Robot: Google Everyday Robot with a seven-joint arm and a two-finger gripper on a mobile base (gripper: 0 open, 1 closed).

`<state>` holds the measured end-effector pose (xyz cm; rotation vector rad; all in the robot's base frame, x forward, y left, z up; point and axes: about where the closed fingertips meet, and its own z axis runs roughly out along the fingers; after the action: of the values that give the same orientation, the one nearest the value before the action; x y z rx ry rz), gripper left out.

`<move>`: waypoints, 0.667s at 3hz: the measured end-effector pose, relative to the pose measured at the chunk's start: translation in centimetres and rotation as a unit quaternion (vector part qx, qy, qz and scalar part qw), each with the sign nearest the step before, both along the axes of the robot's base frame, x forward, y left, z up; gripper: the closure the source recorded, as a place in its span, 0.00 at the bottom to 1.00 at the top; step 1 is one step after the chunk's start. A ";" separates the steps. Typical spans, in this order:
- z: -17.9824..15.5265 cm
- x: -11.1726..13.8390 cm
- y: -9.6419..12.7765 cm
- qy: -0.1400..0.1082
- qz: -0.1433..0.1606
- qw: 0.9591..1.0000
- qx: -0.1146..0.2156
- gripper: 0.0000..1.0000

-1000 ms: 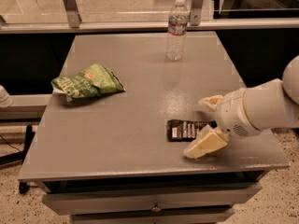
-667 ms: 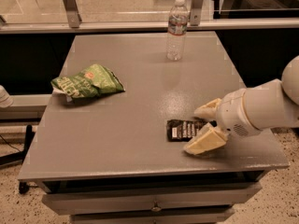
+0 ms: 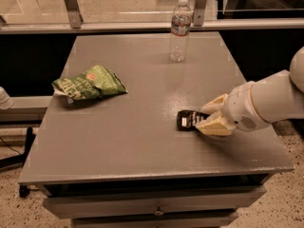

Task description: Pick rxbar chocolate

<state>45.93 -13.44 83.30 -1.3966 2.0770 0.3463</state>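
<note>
The fingers (image 3: 216, 126) of the gripper (image 3: 203, 118) are nearly closed, one on each side of the right end of the rxbar chocolate (image 3: 190, 120), which lies flat on the grey worktop (image 3: 142, 146) between them. At the worktop's left lies a crumpled green snack bag (image 3: 89, 82). Further right, near the back edge, a clear water bottle (image 3: 179, 30) stands upright. The black bar sits right of centre, toward the front, and the white arm (image 3: 270, 103) reaches in from the right edge.
</note>
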 end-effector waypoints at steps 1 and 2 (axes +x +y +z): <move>1.4 0.7 -0.2 0.002 -0.006 1.000 0.004 1.00; 4.0 1.5 -0.2 0.003 -0.017 0.999 0.027 1.00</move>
<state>47.48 -13.69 87.27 -1.3293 2.0787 0.3902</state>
